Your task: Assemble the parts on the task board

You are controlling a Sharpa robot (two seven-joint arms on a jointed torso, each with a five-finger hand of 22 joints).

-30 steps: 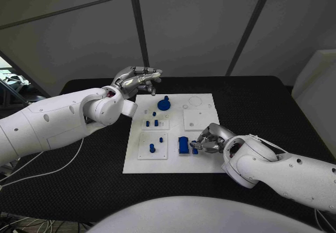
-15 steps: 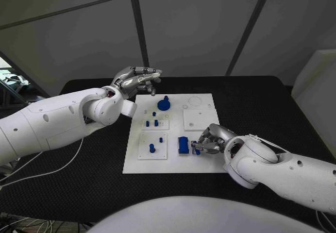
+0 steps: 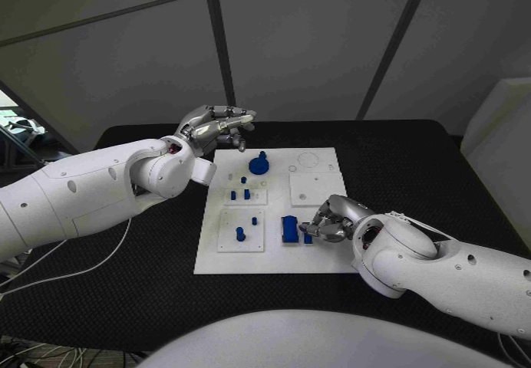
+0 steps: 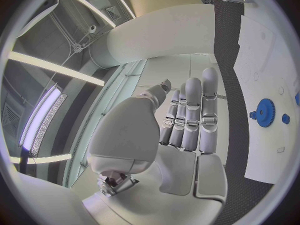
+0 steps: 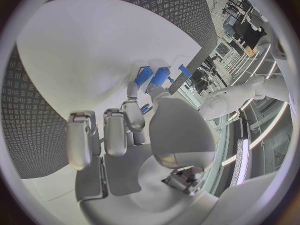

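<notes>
The white task board lies in the middle of the black table. My right hand is low over its near right part, its thumb and a finger pinching a small blue part beside a tall blue block. More blue pieces stand just beyond its fingertips. A blue gear sits near the board's far edge and also shows in the left wrist view. My left hand hovers above the far left corner and holds nothing, its fingers stretched out.
Small blue pegs stand in the white sub-plates on the board's left half. A plain square sub-plate lies right of them. Black table surrounds the board, and grey wall panels stand behind it.
My right hand has edged slightly left toward the tall blue block. My left arm and the other parts on the board have not moved.
</notes>
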